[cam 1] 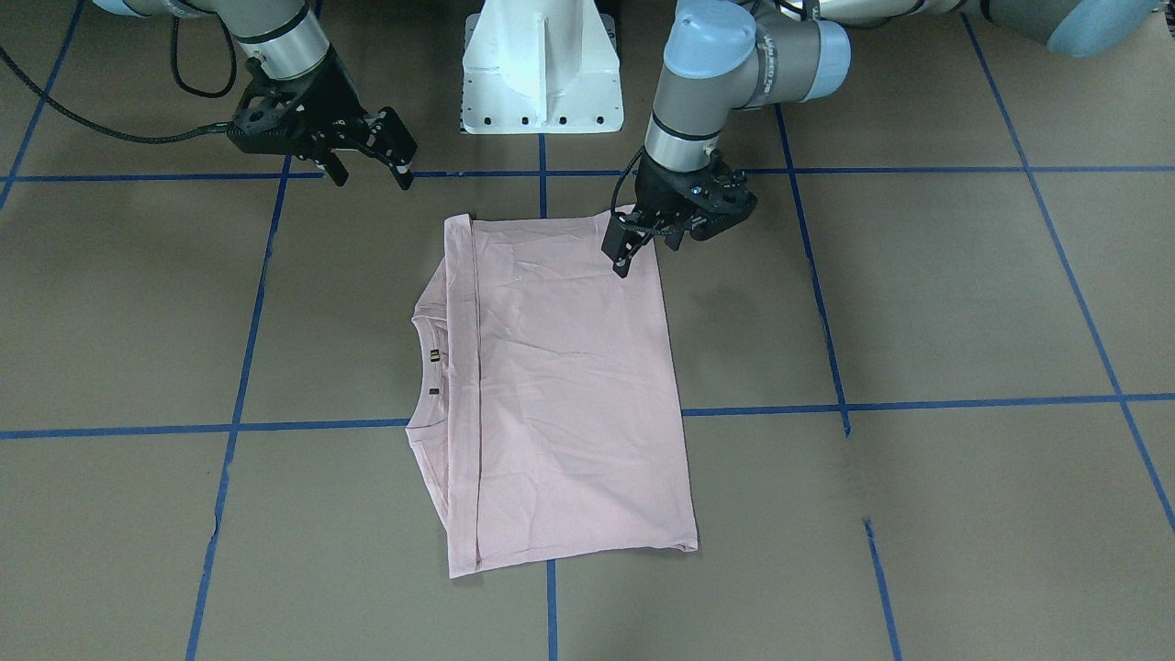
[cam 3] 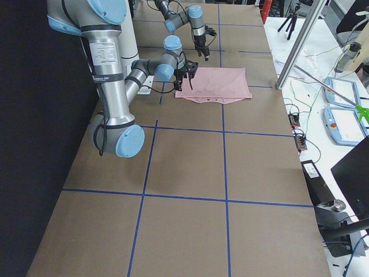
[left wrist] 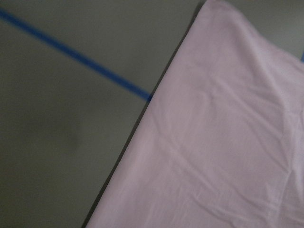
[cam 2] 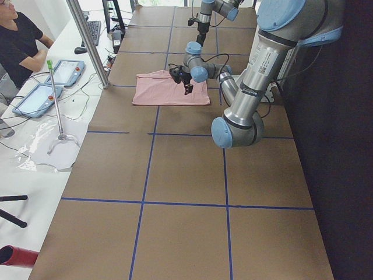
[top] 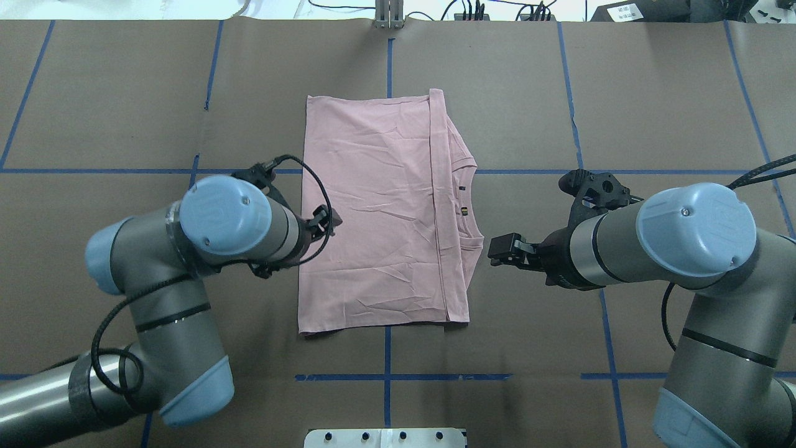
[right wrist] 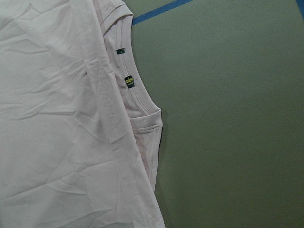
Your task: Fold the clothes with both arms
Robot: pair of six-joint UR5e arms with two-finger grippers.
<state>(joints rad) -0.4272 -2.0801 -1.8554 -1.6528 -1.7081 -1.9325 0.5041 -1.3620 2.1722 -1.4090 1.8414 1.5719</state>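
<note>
While both arms are reaching inward over the bench (cam 1: 918,303), the pale pink T-shirt (cam 1: 560,386) is lying flat near the middle of it, well apart from every bench edge. The garment is folded into a rectangle, with a plain, lightly creased side facing up. Its neckline (right wrist: 137,102) is pointing toward the right end of the bench, and two small dark tags (right wrist: 128,81) are showing inside the collar. A folded band of cloth is running alongside the neckline, across the full width of the rectangle.

The left tool (cam 1: 647,246) is hanging over the T-shirt's edge that is facing the left end of the bench. Its jaws are standing apart, with no cloth between them. No fingertip is touching the fabric.

The right tool (cam 1: 370,168) is hovering over bare bench just beside the collar, apart from the cloth. Its jaws are spread wide and gripping nothing.

Blue tape lines (cam 1: 918,404) are dividing the bench into squares, and two are passing under the T-shirt. A white pedestal (cam 1: 542,73) is standing at the robot-side edge.
</note>
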